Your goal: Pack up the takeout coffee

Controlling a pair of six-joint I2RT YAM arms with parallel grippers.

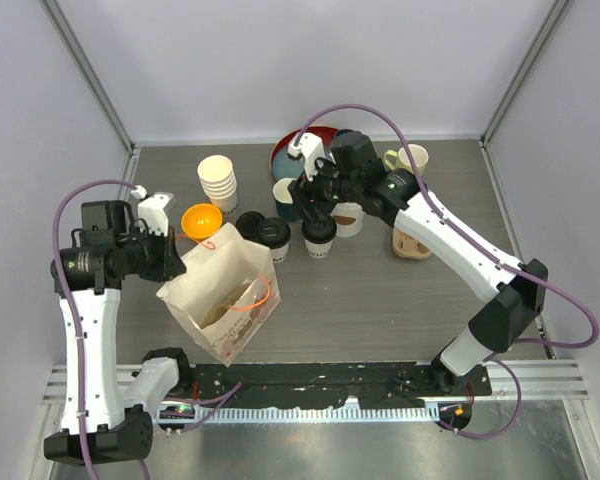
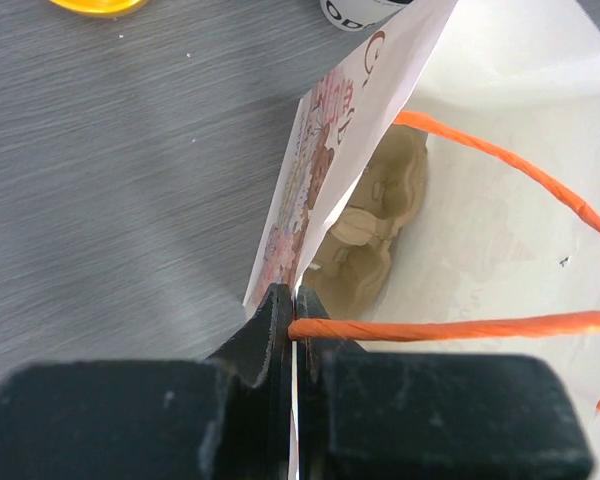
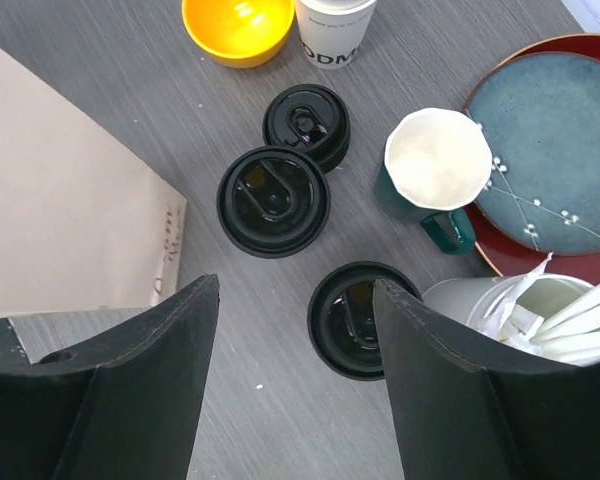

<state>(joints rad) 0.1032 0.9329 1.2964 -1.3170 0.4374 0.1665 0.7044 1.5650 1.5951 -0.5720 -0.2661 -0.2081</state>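
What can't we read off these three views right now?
- Right wrist view: whatever is under the three round black plastic lids; seen straight down, they cover it.
- Top view: how the right pincer sits over the lids; its own wrist covers it.
- Left wrist view: part of the beige moulded pulp carrier; the white paper bag wall hides it.
- Right wrist view: the rest of the lettering on the white paper cup; it runs out of sight round the side.
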